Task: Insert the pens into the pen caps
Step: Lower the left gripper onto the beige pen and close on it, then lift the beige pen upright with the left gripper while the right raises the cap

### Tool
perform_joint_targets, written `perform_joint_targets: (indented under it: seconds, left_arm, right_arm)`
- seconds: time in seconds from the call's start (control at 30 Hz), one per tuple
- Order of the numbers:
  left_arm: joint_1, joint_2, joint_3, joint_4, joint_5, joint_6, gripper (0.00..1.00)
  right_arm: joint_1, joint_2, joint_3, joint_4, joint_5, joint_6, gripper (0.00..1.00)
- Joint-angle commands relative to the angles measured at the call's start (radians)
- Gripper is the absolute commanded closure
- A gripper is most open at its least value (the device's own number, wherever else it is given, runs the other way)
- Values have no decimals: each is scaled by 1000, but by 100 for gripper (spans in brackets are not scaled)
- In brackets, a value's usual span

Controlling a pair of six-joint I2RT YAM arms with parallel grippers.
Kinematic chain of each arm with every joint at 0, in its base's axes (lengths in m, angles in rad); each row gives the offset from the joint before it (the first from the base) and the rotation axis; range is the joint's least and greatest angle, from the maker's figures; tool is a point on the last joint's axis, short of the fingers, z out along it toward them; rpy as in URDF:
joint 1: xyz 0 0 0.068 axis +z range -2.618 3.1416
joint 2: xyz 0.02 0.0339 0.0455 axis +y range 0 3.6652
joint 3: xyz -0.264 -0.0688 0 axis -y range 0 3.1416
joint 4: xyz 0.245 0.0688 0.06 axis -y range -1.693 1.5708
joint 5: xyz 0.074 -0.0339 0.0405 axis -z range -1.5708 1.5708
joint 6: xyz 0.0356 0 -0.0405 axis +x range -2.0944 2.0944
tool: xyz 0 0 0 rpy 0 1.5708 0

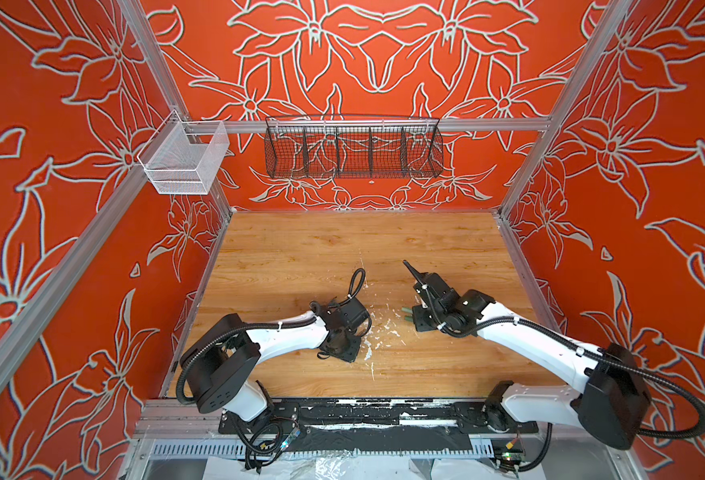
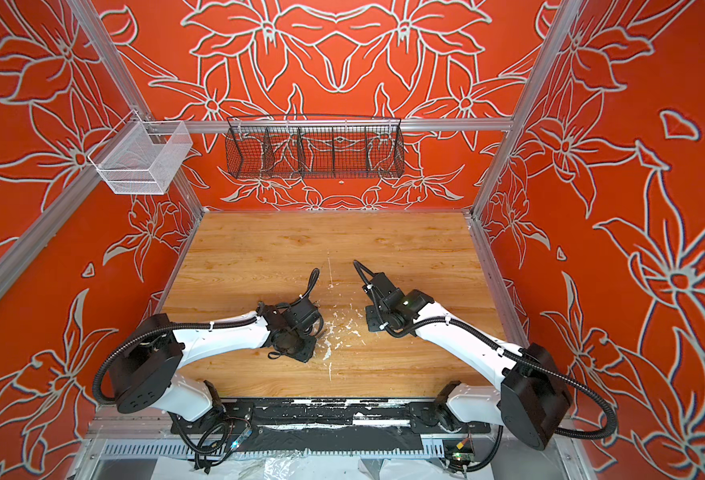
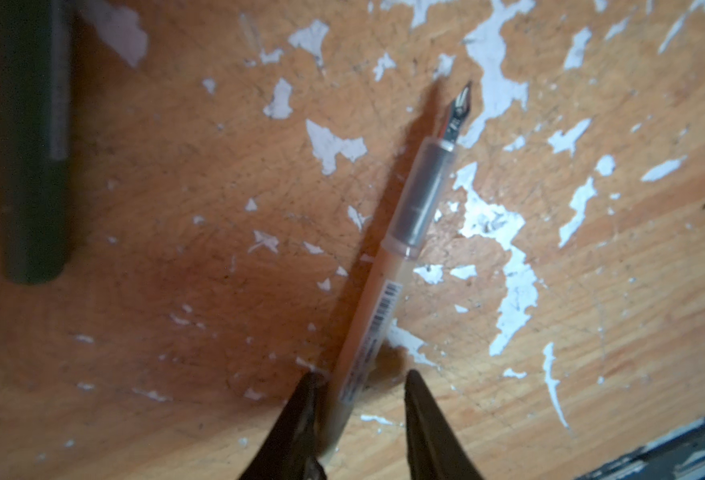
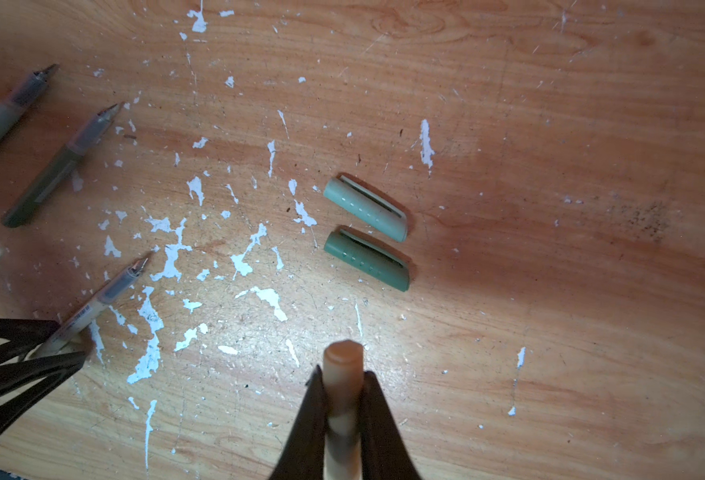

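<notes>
Wooden table (image 1: 301, 249), surface flecked with white paint.

Left gripper (image 3: 363, 376): jaws narrow, straddling the rear end of the tan pen (image 3: 388, 291). One finger touches the barrel and the other stands just clear, so there is no firm hold yet. The pen lies flat with its nib pointing away.

Right gripper (image 4: 343, 374): clamped on the tan cap (image 4: 342, 353), lifted off the wood.

Risks:
- One-sided contact may roll or skew the pen as the jaws meet.
- A hold this far back leaves the nib free to wander and miss the cap mouth.
- The cap end that shows looks closed, though this is unsure. If so, it needs turning.

Nearby:
- The dark green pen (image 4: 51, 174) and pale green pen (image 4: 1, 120) lie beside the tan one.
- Two green caps (image 4: 363, 208) lie well apart from the pens, and nothing lies between.
</notes>
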Motion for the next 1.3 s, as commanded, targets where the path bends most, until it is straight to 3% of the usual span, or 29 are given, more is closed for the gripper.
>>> perform_joint_targets:
  seconds: [0.0,0.5,0.67,0.87,0.97,1.1,1.27]
  left_arm:
    - [-15,39,-2,-29,3,-12,69]
    - [-22,28,7,-12,-11,7,100]
    - [-23,32,43,-23,-28,18,100]
    - [-23,-87,163,-26,-109,102,100]
    - [-23,-214,140,107,-151,131,100]
    - [-23,-381,-7,408,-190,141,100]
    - [-23,-467,-127,653,-183,171,100]
  right_arm:
    - [4,-11,-19,-2,4,27,95]
    - [4,-68,-53,55,27,50,96]
    - [3,-119,-67,93,41,55,98]
    - [3,-185,-78,204,48,30,100]
    - [1,-215,-55,255,55,-4,100]
    - [-26,-249,-25,325,25,-31,100]
    - [-77,-278,18,391,-28,-69,100]
